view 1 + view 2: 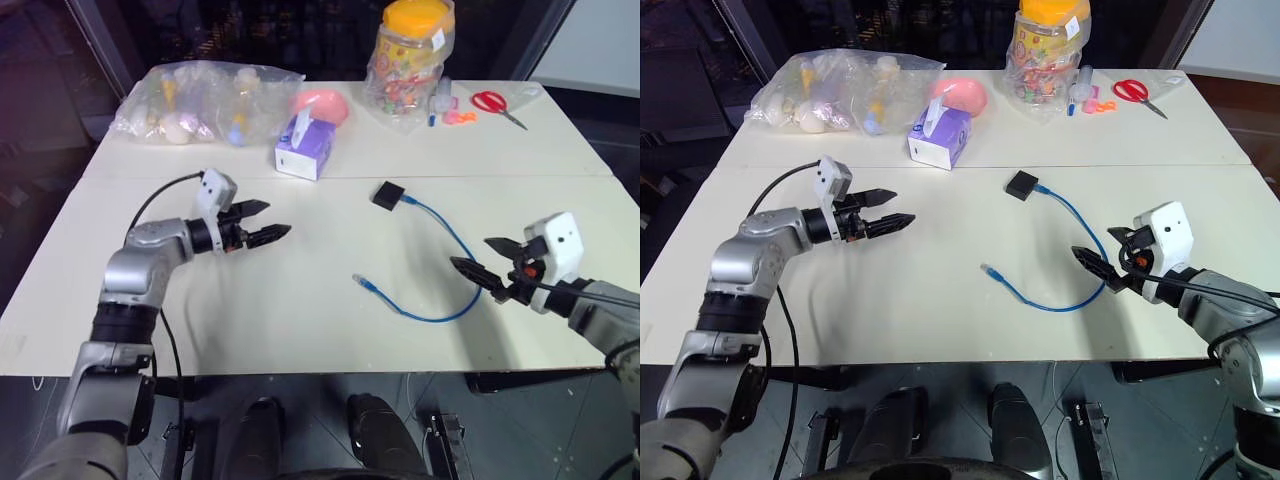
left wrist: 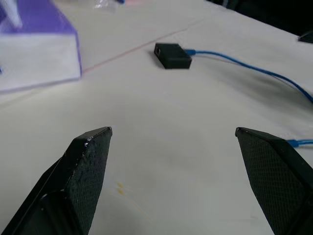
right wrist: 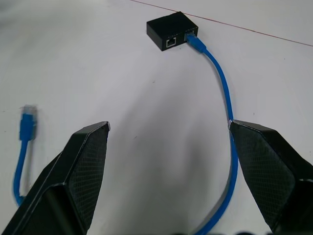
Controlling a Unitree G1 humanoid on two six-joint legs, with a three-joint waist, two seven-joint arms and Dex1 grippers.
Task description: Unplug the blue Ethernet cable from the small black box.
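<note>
still plugged: blue ethernet cable (image 1: 441, 262) in small black box (image 1: 387, 194), mid-table.

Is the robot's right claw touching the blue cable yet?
Apart. In the left eye view the right claw hangs open above the blue Ethernet cable, with one finger hiding part of the cable's curve.

Small black box (image 1: 387, 194): flat, matte, lies on white bench (image 1: 300, 290) just short of centre seam; two ports on one side face. Blue Ethernet cable (image 1: 452, 240): one plug seated in one port, cord curves in open loop, free plug lies loose on bench.
</note>
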